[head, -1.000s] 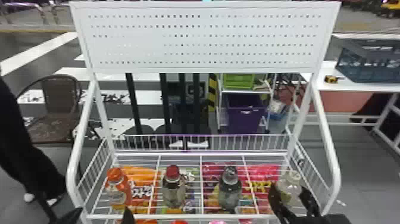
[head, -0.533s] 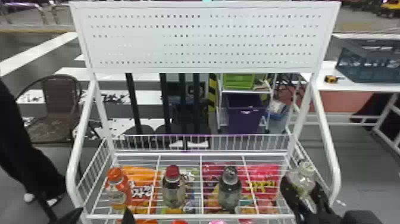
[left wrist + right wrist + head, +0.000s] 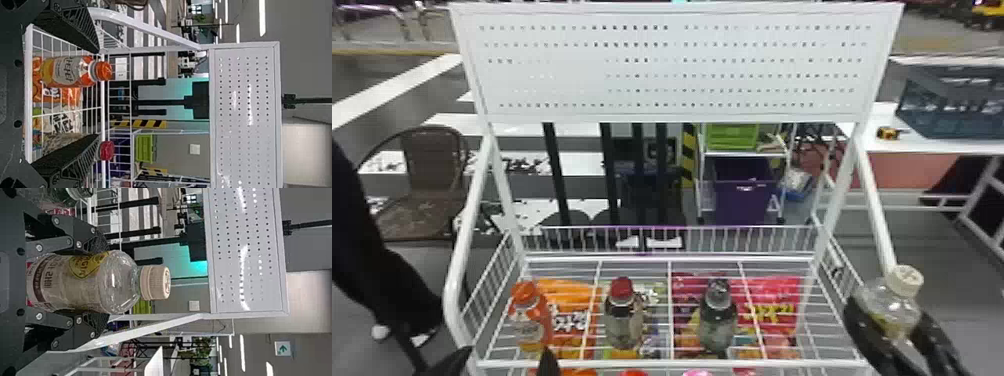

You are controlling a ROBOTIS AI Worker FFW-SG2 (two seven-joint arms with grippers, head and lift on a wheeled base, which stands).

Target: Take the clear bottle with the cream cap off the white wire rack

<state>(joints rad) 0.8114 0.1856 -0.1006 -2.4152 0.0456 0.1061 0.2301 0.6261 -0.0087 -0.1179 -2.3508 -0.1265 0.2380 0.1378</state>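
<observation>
At the right edge of the white wire rack (image 3: 572,75), the black two-fingered right gripper (image 3: 102,284) clasps the clear plastic bottle with the cream cap (image 3: 889,306) upright around its body, presumably for a steady carry.

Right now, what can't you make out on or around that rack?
- Base of the clear bottle: right wrist view, hidden by the right hand.
- Most of the red-capped bottle: left wrist view, behind a finger of the left hand.
- Red object below the front rail: head view, cut off by the bottom edge.
</observation>
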